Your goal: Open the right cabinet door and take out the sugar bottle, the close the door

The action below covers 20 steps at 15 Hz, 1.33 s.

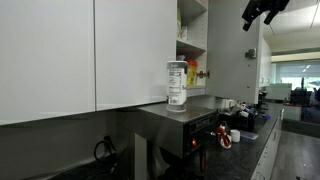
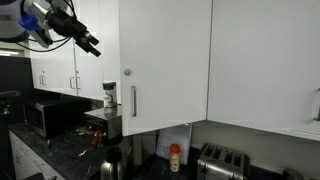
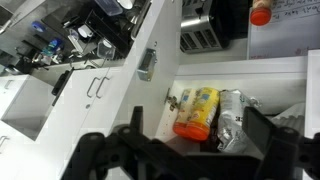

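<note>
White wall cabinets line an office kitchenette above a dark speckled counter (image 2: 62,150), with desks and windows faintly visible beyond in an exterior view. Biggest of the task's things is the right cabinet door (image 2: 170,70), which stands swung out from its frame so that the shelves behind it show. In the wrist view a yellow bottle (image 3: 197,110) and a crumpled foil bag (image 3: 231,122) lie on the shelf. Below sits a steel coffee machine (image 1: 180,125), and farther along the counter are a microwave (image 2: 45,117) and a toaster (image 2: 220,160). The gripper (image 1: 260,14) hangs high and well clear of the door, its jaws spread wide and holding nothing. The sugar bottle (image 1: 177,83) stands upright on top of the coffee machine, outside the cabinet and just beside the opening. The taking-out looks done, so closing is what remains. The next move calls for coming down to the door's free edge near the slim bar handle (image 2: 134,100) and pushing it flat, on a path that passes clear of the bottle beneath.
</note>
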Available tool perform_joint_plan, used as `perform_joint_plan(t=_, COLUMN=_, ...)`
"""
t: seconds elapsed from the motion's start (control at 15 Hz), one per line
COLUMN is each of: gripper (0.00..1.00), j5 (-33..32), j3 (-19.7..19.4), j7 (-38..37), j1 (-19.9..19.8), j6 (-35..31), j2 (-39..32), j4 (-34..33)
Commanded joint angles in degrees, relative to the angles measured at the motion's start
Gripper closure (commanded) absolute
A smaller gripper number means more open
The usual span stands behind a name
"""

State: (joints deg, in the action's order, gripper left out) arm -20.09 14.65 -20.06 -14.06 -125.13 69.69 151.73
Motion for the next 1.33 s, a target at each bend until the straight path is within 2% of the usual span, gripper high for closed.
perform_joint_plan(t=0.0, gripper=0.0, j5=-1.0, j3=0.4, j7=-1.9, j1=-2.5, j6=2.2, j2=0.2, j4=-0.8)
perform_joint_plan(t=0.33, gripper=0.0, j5=-1.3, j3=-0.4, j7=-3.4, j1=-4.6, j6=2.9, j2=0.2, j4=-1.0)
perform_joint_plan(t=0.73, gripper=0.0, j5=-4.6, j3=-2.8, j7=-3.8, j1=-8.5, j6=-0.4, j2=-0.9, j4=-1.0)
perform_joint_plan(t=1.0, gripper=0.0, j5=-6.3, j3=-4.1, j7=-3.8, j1=-9.7, j6=-1.4, j2=-2.6, j4=-1.4)
perform_joint_plan(t=1.27, gripper=0.0, j5=-9.0, j3=-5.2, j7=-4.0, j1=-10.6, j6=-9.3, j2=-3.4, j4=0.2)
